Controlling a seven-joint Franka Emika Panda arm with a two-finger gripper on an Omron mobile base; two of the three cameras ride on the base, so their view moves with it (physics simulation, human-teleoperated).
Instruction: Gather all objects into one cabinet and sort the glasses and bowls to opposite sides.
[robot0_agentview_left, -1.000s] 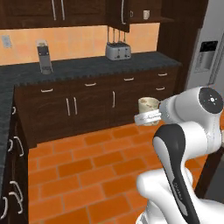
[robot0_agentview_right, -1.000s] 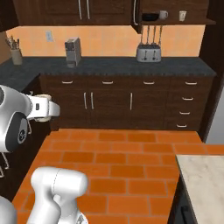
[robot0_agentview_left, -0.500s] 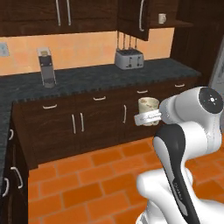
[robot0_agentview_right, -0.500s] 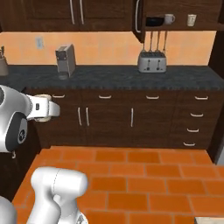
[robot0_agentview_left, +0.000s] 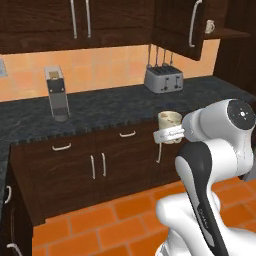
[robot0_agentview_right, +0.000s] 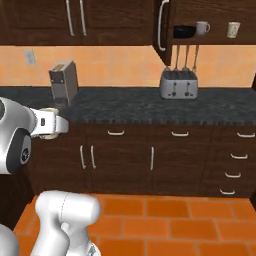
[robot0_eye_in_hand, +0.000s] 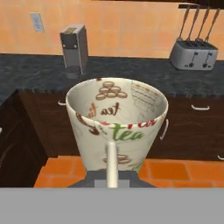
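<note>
The gripper (robot0_eye_in_hand: 111, 181) is clenched on a cream cup (robot0_eye_in_hand: 117, 124), holding it upright in front of the arm, well out over the floor and short of the dark counter (robot0_agentview_right: 150, 107) that carries the toaster (robot0_agentview_right: 178, 84). In the hand view the cup's handle runs up its near wall, and the grasp looks like a hold below the rim rather than a pinch across it.

The cup reads as a light, rigid, thin-walled ceramic piece, probably smooth and somewhat slippery, and likely to chip if knocked. A hold below the rim suits it and helps steady it against tilting, but it should still be kept level when lifted toward the shelf.

Up and to the right of the toaster, the open cabinet (robot0_agentview_right: 210, 15) shows its shelf: the black bowl (robot0_agentview_right: 184, 32) sits nearest the door, the grey mug (robot0_agentview_right: 202, 28) just beside it, and a second cream cup (robot0_agentview_right: 233, 29) well apart at the far end.

Compared with a second ago, the whole picture has shifted: the counter and toaster stand larger and nearer, so the base has driven closer. The cup keeps the same place against the arm.
</note>
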